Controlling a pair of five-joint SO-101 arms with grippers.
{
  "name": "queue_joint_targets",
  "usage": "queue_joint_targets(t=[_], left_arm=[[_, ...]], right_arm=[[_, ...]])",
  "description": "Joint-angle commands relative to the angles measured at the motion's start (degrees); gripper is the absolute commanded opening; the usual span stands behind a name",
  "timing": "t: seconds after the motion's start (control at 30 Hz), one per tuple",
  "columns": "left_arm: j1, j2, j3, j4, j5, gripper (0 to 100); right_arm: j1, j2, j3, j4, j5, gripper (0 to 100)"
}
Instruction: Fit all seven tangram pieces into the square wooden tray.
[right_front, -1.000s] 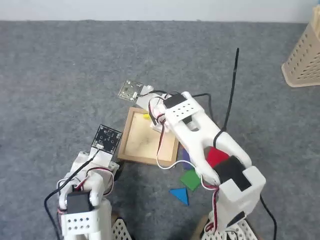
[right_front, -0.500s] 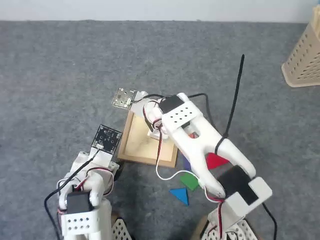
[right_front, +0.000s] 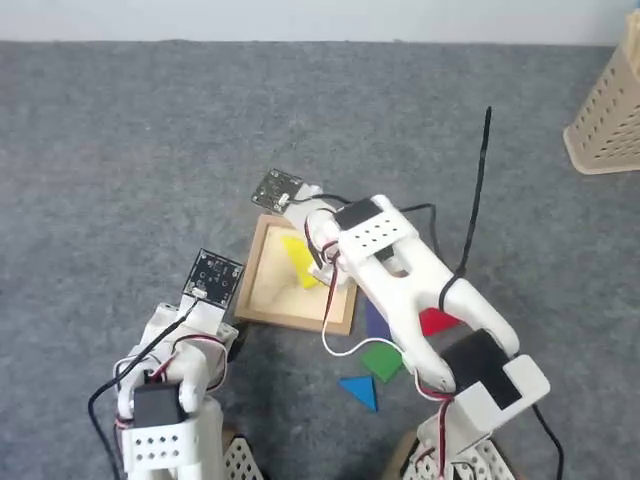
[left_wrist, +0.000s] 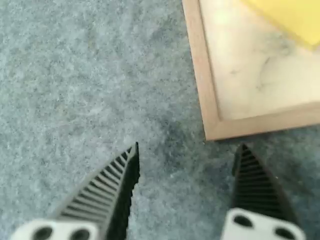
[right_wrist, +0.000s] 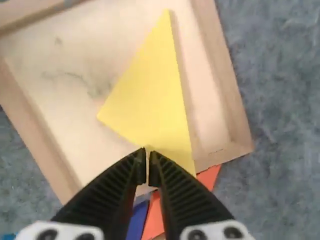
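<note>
On the surface (right_front: 120, 150), tray (right_front: 290, 322) holds yellow triangle (right_wrist: 150, 105): long edge along one wall, one corner looks over the rim, right under right pincer (right_wrist: 148, 152), jaws together. Farther off, left pincer (left_wrist: 189, 147) gapes beside tray's corner. Likely needs nudging flat.
</note>
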Motion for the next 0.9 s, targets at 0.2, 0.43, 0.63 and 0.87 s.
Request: queue_joint_targets(t=[0.2, 0.43, 0.63, 0.87], left_arm=[[0.26, -0.88, -0.48, 0.26, -0.44, 28], [0.26, -0.88, -0.48, 0.26, -0.44, 28], [0.26, -0.88, -0.48, 0.26, -0.44, 28], [0.26, -0.88, -0.48, 0.26, -0.44, 28]], right_arm=[[3.03, 5.76, -5.36, -5.67, -1.58, 0.7], [5.67, 14.37, -14.15, -5.32, -4.22, 0.7], [5.85, 17.45, -17.05, -5.23, -8.18, 0.7], [8.40, 11.12, -17.76, -1.89, -15.38, 0.9]])
